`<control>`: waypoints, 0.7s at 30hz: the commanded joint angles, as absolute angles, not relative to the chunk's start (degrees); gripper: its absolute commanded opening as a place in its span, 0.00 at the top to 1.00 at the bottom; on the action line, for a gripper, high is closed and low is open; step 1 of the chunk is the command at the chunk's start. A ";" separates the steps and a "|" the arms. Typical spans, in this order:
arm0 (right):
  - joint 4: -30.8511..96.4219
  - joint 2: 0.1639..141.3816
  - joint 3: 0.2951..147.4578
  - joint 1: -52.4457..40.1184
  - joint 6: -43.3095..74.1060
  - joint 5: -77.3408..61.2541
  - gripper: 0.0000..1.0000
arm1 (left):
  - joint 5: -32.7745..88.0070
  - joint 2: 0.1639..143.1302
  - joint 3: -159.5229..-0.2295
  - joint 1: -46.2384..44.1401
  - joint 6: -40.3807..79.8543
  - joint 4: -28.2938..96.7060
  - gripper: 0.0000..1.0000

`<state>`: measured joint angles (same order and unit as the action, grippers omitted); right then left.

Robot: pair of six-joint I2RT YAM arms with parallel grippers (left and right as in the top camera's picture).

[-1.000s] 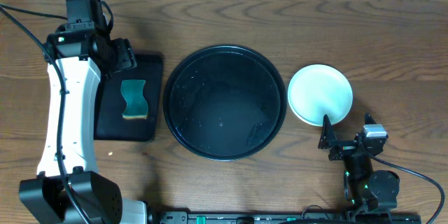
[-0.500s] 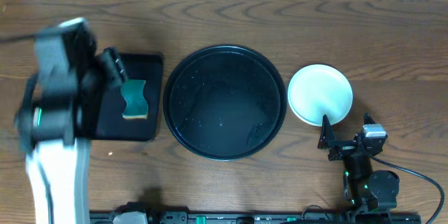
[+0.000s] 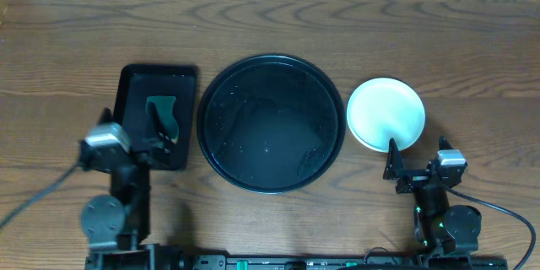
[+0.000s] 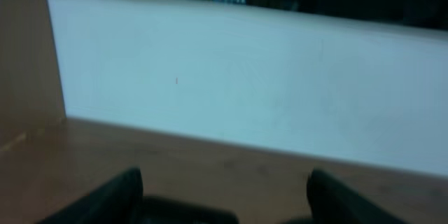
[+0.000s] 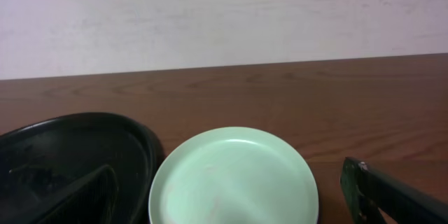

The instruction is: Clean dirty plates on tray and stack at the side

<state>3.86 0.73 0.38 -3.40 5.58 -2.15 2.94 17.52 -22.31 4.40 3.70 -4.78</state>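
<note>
The round black tray (image 3: 270,124) sits mid-table with no plate on it; only faint wet specks show. A pale mint plate (image 3: 386,114) lies on the wood right of the tray; I cannot tell whether others lie under it. It also shows in the right wrist view (image 5: 234,178), beside the tray's rim (image 5: 136,136). My right gripper (image 3: 418,153) is open and empty just in front of the plate, its fingertips (image 5: 105,182) wide apart. My left gripper (image 3: 159,133) is open and empty at the front left, its view blurred, with dark fingertips (image 4: 129,182) apart.
A small rectangular black tray (image 3: 156,80) lies left of the round tray and holds a teal sponge (image 3: 162,110), partly hidden by my left fingers. A pale wall (image 5: 224,14) stands behind the table. Bare wood runs along the back.
My left arm has swung from the back left, beside the rectangular tray, down to the table's front left. The sponge, the tray, the plate and my right arm have not moved.
</note>
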 commanded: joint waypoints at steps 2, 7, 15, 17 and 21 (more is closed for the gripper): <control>4.10 0.60 0.32 -3.79 5.67 -2.39 0.01 | 4.12 9.58 -8.97 4.10 -2.70 -9.13 0.25; 4.10 0.60 0.32 -3.79 5.67 -2.39 0.01 | 4.10 2.76 -2.02 4.10 -5.98 -9.13 0.25; 4.10 0.60 0.32 -3.79 5.67 -2.42 0.01 | 4.08 1.32 -0.34 4.10 -7.14 -9.10 0.25; 4.10 0.60 0.32 -3.79 5.67 -2.42 0.01 | 4.08 1.32 -0.34 4.10 -7.14 -9.10 0.25; 4.10 0.60 0.32 -3.79 5.67 -2.42 0.01 | 4.08 1.32 -0.34 4.10 -7.14 -9.10 0.25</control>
